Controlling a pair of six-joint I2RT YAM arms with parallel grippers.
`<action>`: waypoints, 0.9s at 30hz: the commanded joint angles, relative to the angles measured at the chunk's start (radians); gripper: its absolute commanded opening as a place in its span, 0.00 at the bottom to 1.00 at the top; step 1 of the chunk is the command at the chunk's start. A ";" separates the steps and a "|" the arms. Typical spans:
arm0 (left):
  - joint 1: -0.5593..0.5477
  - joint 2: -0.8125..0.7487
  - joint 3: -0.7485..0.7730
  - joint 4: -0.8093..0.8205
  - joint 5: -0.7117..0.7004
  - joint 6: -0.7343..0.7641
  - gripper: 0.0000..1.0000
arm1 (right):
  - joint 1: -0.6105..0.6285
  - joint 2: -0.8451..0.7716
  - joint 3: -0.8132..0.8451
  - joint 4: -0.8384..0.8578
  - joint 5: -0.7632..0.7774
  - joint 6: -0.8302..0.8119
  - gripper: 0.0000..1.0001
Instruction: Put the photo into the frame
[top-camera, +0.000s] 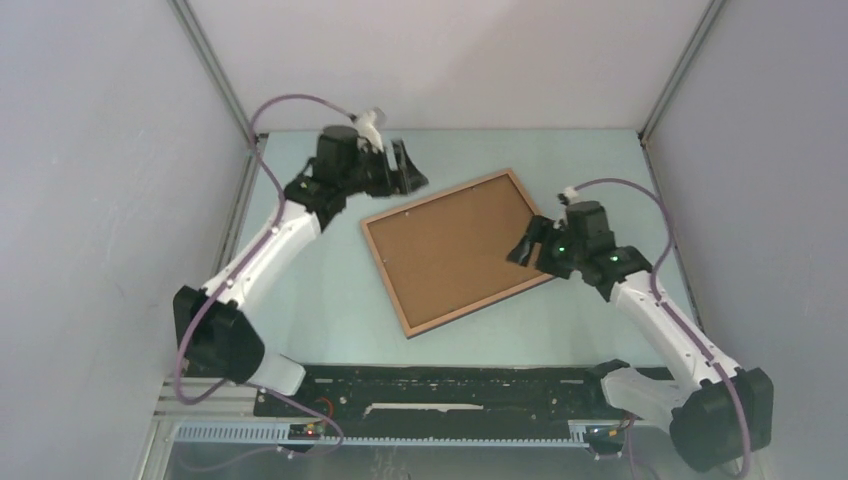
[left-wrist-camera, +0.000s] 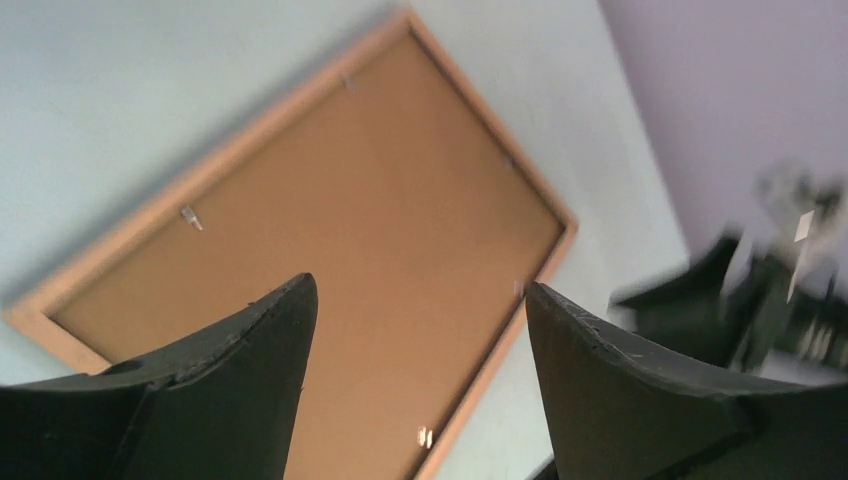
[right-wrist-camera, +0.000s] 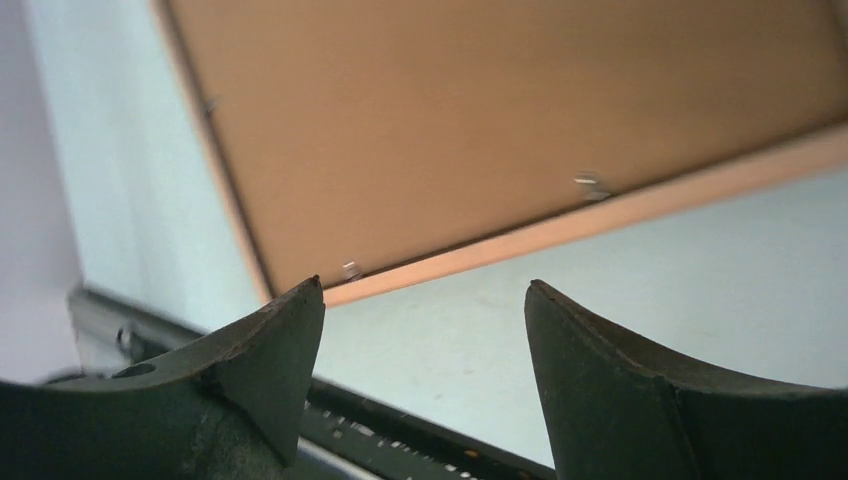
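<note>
The frame (top-camera: 385, 280) lies flat and skewed on the pale table, its light wood rim facing up and a plain brown backing board (top-camera: 455, 250) filling it. The photo is hidden. My left gripper (top-camera: 410, 170) hovers off the frame's far left corner, open and empty. In the left wrist view the frame's rim (left-wrist-camera: 230, 155) and board (left-wrist-camera: 370, 230) show beyond my left gripper (left-wrist-camera: 420, 290). My right gripper (top-camera: 525, 248) sits over the frame's right edge, open and empty. In the right wrist view, my right gripper (right-wrist-camera: 425, 285) is above bare table, just short of the rim (right-wrist-camera: 600, 215).
Grey walls close in the table on the left, back and right. A black rail (top-camera: 440, 385) with the arm bases runs along the near edge. Small metal tabs (left-wrist-camera: 190, 215) sit along the inside of the frame's rim.
</note>
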 joint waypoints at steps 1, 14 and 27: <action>-0.194 -0.114 -0.227 -0.100 -0.095 0.180 0.80 | -0.177 -0.062 -0.051 -0.131 0.063 -0.053 0.81; -0.654 0.066 -0.269 -0.243 -0.489 0.361 0.73 | -0.376 -0.228 -0.127 -0.120 -0.202 -0.053 0.80; -0.694 0.251 -0.207 -0.213 -0.419 0.288 0.66 | -0.377 -0.286 -0.150 -0.148 -0.227 -0.052 0.80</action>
